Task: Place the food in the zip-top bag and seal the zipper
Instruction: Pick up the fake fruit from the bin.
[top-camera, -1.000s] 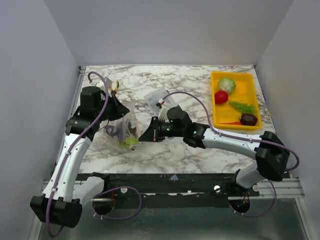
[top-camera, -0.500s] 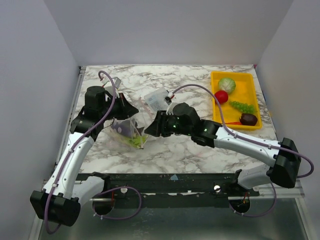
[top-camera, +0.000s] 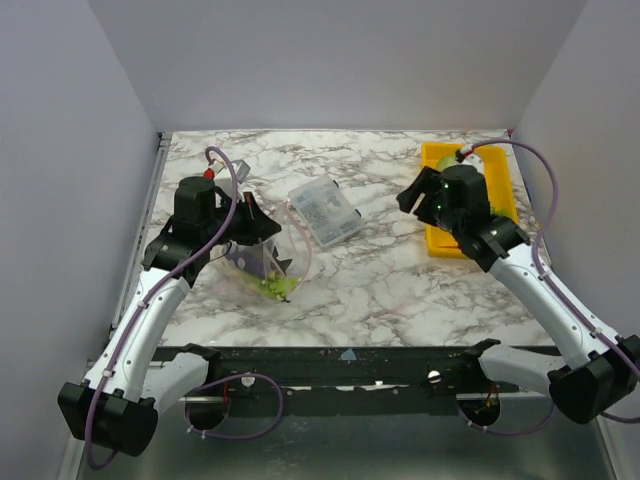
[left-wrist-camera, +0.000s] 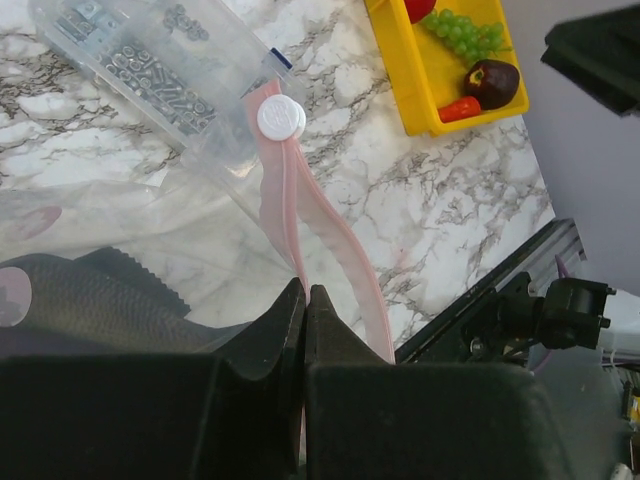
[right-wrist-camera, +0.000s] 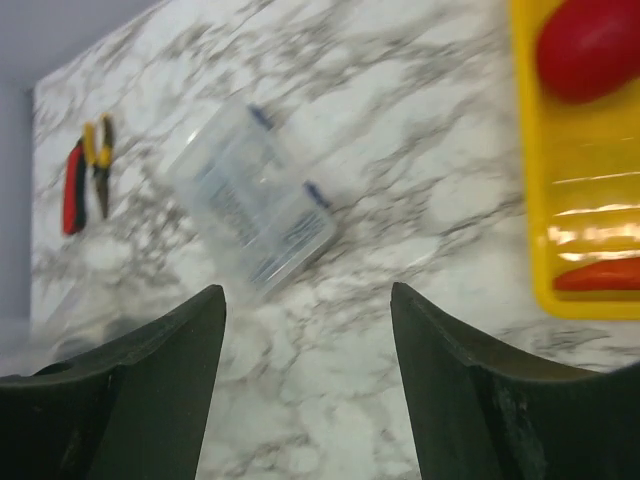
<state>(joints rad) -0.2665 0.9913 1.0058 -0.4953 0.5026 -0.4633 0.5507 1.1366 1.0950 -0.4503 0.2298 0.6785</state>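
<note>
between zip-top bag (top-camera: 262, 262) and tray (top-camera: 437, 243) sits a box (top-camera: 324, 212).

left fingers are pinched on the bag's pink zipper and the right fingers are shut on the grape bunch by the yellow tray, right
Not quite. The right fingers are open and hold nothing, as the right wrist view shows; the grape bunch lies in the yellow tray. The left fingers are indeed pinched on the pink zipper.

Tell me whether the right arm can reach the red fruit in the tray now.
Probably yes. The right gripper hangs open by the edge of the yellow tray, and the red fruit lies uncovered in it with nothing in between.
</note>
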